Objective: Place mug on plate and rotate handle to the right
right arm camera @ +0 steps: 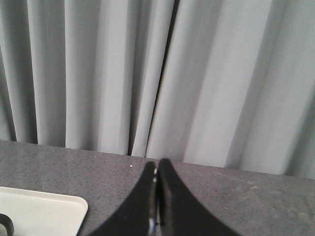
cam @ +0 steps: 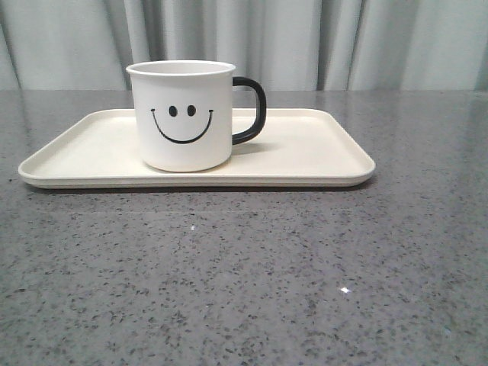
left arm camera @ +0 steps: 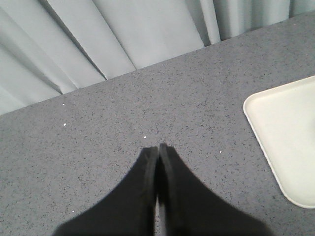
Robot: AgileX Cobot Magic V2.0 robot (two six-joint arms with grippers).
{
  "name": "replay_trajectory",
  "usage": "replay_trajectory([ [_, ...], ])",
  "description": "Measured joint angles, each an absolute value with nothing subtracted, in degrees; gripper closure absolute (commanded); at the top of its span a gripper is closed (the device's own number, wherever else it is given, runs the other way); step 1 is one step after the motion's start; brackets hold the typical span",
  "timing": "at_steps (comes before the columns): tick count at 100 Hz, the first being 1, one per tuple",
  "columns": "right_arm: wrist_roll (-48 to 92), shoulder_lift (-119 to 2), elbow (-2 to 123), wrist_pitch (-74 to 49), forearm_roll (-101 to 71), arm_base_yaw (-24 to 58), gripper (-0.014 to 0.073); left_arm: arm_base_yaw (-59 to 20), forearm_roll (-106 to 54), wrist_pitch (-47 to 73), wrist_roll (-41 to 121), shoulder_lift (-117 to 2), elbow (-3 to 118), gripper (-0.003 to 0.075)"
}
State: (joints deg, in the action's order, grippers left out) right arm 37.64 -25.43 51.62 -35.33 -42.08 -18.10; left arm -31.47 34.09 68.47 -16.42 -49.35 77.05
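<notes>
The white mug (cam: 183,114) with a black smiley face stands upright on the cream plate (cam: 320,156), left of the plate's middle. Its black handle (cam: 252,110) points to the right. Neither gripper shows in the front view. In the left wrist view my left gripper (left arm camera: 158,147) is shut with nothing in it, over bare tabletop, and a corner of the plate (left arm camera: 285,128) lies off to one side. My right gripper (right arm camera: 157,162) is likewise shut and empty, with a plate (right arm camera: 44,211) corner and a sliver of the handle (right arm camera: 5,223) at the frame's edge.
The plate rests on a grey speckled tabletop (cam: 244,274). Pale pleated curtains (cam: 305,38) hang behind the table's far edge.
</notes>
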Motion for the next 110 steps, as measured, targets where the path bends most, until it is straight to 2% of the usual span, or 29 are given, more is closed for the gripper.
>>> replay_trajectory([
  [90, 37.53, -25.43, 51.52, -34.97, -42.08, -18.1, 0.0705, -31.19, 33.03, 68.11, -16.42, -49.35, 77.05, 0.074],
  [102, 37.53, -25.43, 51.52, -34.97, -42.08, -18.1, 0.0705, -27.94, 30.57, 63.14, -16.42, -47.87, 75.39, 0.074],
  [110, 37.53, -25.43, 51.52, -34.97, -42.08, -18.1, 0.0705, -24.38, 27.39, 53.79, -16.42, -45.14, 70.78, 0.074],
])
